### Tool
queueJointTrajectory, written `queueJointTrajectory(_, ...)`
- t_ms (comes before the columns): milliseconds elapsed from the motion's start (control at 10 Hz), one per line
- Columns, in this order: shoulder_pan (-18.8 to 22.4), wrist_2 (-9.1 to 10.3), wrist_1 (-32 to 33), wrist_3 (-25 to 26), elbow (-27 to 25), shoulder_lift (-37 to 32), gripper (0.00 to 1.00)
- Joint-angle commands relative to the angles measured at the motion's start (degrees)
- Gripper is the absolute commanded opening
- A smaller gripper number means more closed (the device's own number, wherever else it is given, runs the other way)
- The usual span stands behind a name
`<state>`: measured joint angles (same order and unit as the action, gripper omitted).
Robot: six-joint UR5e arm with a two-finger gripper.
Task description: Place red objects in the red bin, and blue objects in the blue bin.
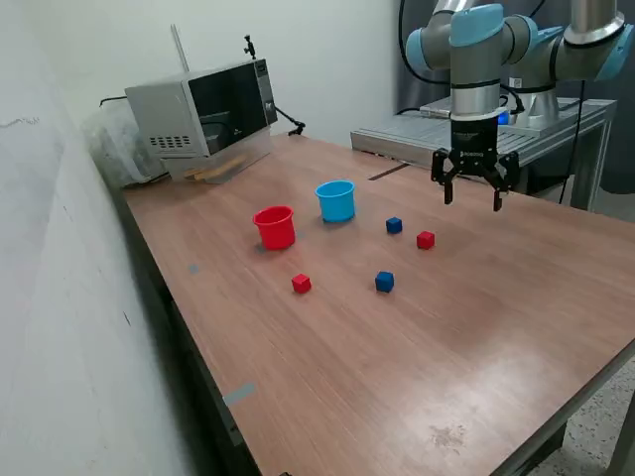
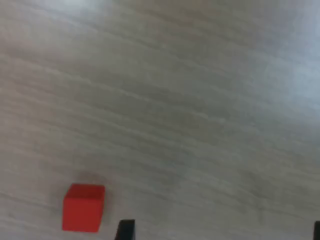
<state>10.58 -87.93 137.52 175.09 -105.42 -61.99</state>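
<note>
Red cube [image 1: 426, 239] below open tool [image 1: 472, 202]

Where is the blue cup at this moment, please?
In the exterior view, the blue cup stands upright mid-table, just to the right of the red cup, in front of the microwave.

Smooth wood-grain table [image 1: 417, 337], glossy plastic red bin [image 1: 275, 227] and blue bin [image 1: 336, 200].

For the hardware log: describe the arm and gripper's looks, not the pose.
The arm is built of silver-grey tubular segments with light blue caps at the joints. A silver cylindrical wrist section ends in a black band. Below it sits the black two-finger gripper, its fingers thin and angular. Dark cables run behind the arm. No markings are legible.
</note>
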Motion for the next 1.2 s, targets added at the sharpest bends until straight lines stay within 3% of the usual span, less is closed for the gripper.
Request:
queueJointTrajectory(0,-1.3,-0.05,0.9,0.0,5.2,5.3,1.00)
queueJointTrajectory(600,-6.5,-0.49,3.2,-1.0,5.1,6.7,1.00)
queueJointTrajectory(1100,-6.5,-0.40,3.2,-3.2,3.4,7.1,1.00)
